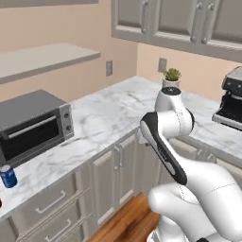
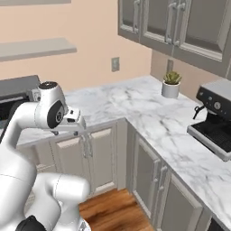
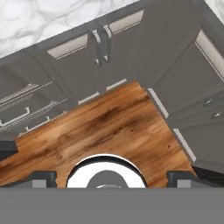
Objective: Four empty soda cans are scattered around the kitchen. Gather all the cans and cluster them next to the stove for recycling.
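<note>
A blue soda can (image 1: 8,176) stands at the counter's (image 1: 108,118) front edge, just before the countertop oven (image 1: 33,124). The gripper (image 3: 112,177), jaws spread wide and holding nothing, points down at the wood floor (image 3: 100,127).

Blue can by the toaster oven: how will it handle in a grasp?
The blue can is small and thin-walled, so probably light and easily dented. It stands upright near the counter edge, so a nudge may tip it. Its round side would likely roll.
</note>
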Tool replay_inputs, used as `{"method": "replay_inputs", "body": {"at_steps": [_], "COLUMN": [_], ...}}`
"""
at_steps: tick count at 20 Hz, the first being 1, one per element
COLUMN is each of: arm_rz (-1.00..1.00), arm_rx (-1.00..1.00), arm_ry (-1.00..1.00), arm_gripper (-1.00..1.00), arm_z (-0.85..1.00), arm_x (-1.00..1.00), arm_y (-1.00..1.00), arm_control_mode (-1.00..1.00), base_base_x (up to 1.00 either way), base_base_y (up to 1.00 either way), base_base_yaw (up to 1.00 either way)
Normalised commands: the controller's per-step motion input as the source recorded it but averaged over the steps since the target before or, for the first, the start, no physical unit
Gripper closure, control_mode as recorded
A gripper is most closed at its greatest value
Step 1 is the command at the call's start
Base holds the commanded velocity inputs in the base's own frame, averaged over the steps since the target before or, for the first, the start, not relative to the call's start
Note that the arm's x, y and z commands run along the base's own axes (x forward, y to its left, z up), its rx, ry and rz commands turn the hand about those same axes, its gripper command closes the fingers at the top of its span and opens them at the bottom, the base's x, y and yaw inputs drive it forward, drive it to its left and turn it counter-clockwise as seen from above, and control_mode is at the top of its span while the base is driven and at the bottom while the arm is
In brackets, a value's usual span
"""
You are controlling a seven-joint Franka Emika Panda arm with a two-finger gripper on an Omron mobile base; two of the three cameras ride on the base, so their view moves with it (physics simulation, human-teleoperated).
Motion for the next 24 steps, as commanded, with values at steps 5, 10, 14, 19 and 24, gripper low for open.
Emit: {"method": "replay_inputs", "body": {"at_steps": [5, 10, 14, 19, 24], "arm_rz": [0.00, 0.00, 0.00, 0.00, 0.00], "arm_rx": [0.00, 0.00, 0.00, 0.00, 0.00], "arm_ry": [0.00, 0.00, 0.00, 0.00, 0.00], "arm_gripper": [-1.00, -1.00, -1.00, -1.00, -1.00], "arm_z": [0.00, 0.00, 0.00, 0.00, 0.00], "arm_x": [0.00, 0.00, 0.00, 0.00, 0.00], "arm_y": [0.00, 0.00, 0.00, 0.00, 0.00], "arm_control_mode": [1.00, 1.00, 1.00, 1.00, 1.00], "base_base_x": [0.00, 0.00, 0.00, 0.00, 0.00], "base_base_y": [-0.10, -0.07, -0.13, -0.20, -0.16], "base_base_yaw": [-0.47, -0.48, -0.47, -0.45, -0.46]}}
